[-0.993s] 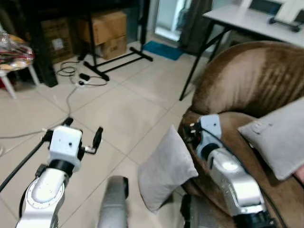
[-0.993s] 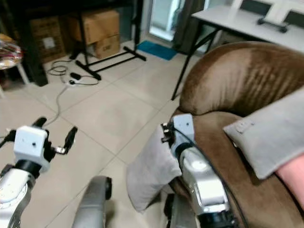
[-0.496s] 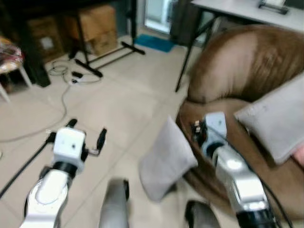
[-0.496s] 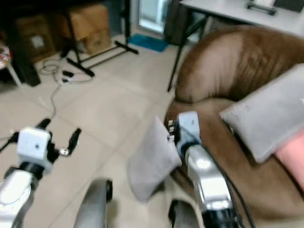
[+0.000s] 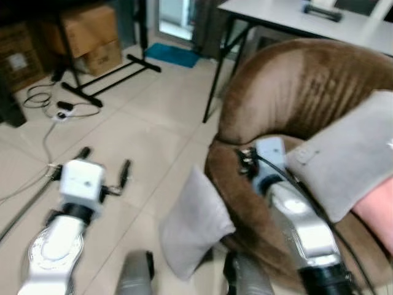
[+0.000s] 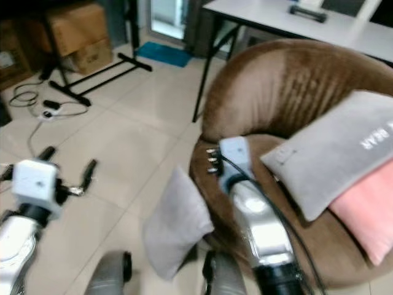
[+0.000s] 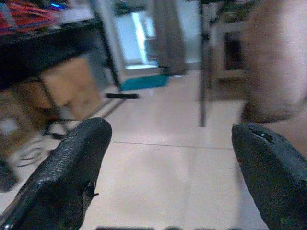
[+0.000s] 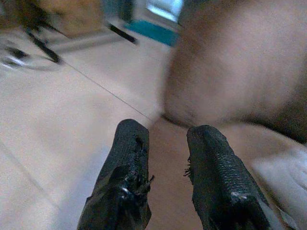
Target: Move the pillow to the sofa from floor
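Observation:
A grey pillow (image 5: 193, 224) stands on edge on the tiled floor, leaning against the front of the brown sofa (image 5: 288, 92). My left gripper (image 5: 104, 163) hovers over the floor to the pillow's left, its fingers spread wide and open (image 7: 170, 132). My right gripper (image 5: 244, 160) is above the sofa's front edge, just right of the pillow's top. Its fingers (image 8: 132, 143) stand a narrow gap apart with nothing between them. Neither gripper touches the pillow.
A second grey pillow (image 6: 334, 153) and a pink pillow (image 6: 374, 215) lie on the sofa seat. A white table (image 5: 295, 21) stands behind the sofa. Cables (image 5: 46, 107), a black stand (image 5: 107, 74) and cardboard boxes (image 5: 92, 37) sit on the floor at the far left.
The camera has swung to the right, so more of the sofa and the pink pillow now show. Both arms hold much the same pose. The floor pillow has not moved.

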`<state>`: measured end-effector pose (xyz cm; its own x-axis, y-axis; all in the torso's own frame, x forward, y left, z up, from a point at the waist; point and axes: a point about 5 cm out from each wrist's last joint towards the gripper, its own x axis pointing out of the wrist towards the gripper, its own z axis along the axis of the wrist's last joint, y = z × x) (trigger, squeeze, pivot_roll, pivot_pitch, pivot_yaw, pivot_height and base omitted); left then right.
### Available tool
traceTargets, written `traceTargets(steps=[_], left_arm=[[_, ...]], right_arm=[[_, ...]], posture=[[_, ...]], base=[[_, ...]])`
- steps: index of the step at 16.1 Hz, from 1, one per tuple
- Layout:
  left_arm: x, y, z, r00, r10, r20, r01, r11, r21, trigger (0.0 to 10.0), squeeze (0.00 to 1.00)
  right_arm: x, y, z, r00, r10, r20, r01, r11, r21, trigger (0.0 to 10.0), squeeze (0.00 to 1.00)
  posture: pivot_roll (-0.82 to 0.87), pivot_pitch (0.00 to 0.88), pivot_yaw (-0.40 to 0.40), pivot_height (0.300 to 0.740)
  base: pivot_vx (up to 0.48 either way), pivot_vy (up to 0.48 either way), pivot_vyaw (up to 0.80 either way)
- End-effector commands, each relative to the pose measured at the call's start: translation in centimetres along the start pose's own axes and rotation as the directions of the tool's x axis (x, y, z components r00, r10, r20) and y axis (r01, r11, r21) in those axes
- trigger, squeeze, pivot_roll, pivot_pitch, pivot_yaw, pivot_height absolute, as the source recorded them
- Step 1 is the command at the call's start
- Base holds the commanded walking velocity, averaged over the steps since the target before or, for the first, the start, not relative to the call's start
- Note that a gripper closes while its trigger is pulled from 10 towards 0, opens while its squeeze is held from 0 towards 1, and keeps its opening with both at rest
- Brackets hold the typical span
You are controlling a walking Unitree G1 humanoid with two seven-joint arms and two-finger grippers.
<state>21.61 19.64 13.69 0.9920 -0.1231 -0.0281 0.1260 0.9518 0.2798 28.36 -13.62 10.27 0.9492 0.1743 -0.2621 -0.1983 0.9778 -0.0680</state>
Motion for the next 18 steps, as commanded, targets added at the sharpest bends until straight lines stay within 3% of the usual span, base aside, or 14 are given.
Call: traceTargets(steps=[1,5,8,12,13,14,15,18], left_arm=[[-0.2,0.1,-0.1,1.0,-0.003,-0.012,0.003,1.0,0.014,10.0,0.0],[-0.5,0.1,-0.2,1.0,-0.007,-0.015,0.008,1.0,0.024,10.0,0.0],[-0.7,0.0,-0.1,1.0,-0.009,-0.019,0.01,1.0,0.029,10.0,0.0],[-1.4,0.1,-0.4,0.998,-0.042,-0.04,0.044,0.998,0.05,10.0,0.0],[-1.4,0.1,-0.5,0.997,-0.064,-0.045,0.067,0.996,0.059,10.0,0.0],[-1.4,0.2,-0.9,0.988,-0.139,-0.072,0.144,0.988,0.063,10.0,0.0],[-1.5,0.3,-1.0,0.975,-0.203,-0.092,0.209,0.976,0.059,10.0,0.0],[-2.5,0.0,-1.0,0.938,-0.316,-0.142,0.326,0.944,0.048,10.0,0.0]], right_arm=[[0.0,-0.2,-0.5,1.0,0.001,-0.025,-0.001,1.0,0.017,10.0,0.0],[-0.4,1.3,-1.6,0.985,0.156,-0.07,-0.155,0.988,0.014,10.0,0.0],[-0.3,1.5,-2.4,0.978,0.186,-0.096,-0.186,0.982,0.009,10.0,0.0],[1.5,3.1,-4.3,0.954,0.247,-0.168,-0.254,0.967,-0.016,10.0,0.0],[2.0,3.7,-4.6,0.948,0.266,-0.176,-0.268,0.963,0.014,10.0,0.0],[3.5,5.1,-5.4,0.937,0.291,-0.192,-0.273,0.955,0.115,10.0,1.0],[4.3,6.0,-5.8,0.934,0.294,-0.203,-0.264,0.951,0.161,10.0,1.0],[4.9,6.6,-6.6,0.931,0.265,-0.252,-0.235,0.961,0.145,10.0,1.0]], posture=[[0.12,0.0,-0.085,0.58],[0.13,0.0,-0.087,0.56],[0.13,0.0,-0.09,0.54],[0.16,0.029,-0.106,0.515],[0.17,0.034,-0.107,0.515],[0.19,0.088,-0.123,0.515],[0.2,0.109,-0.129,0.515],[0.22,0.164,-0.14,0.515]], base=[[0.0,0.0,0.0],[0.0,0.0,0.0],[0.0,0.0,0.0],[0.0,0.0,0.0],[0.0,0.0,0.0],[0.0,0.0,0.0],[0.0,0.0,0.0],[0.0,0.0,0.0]])
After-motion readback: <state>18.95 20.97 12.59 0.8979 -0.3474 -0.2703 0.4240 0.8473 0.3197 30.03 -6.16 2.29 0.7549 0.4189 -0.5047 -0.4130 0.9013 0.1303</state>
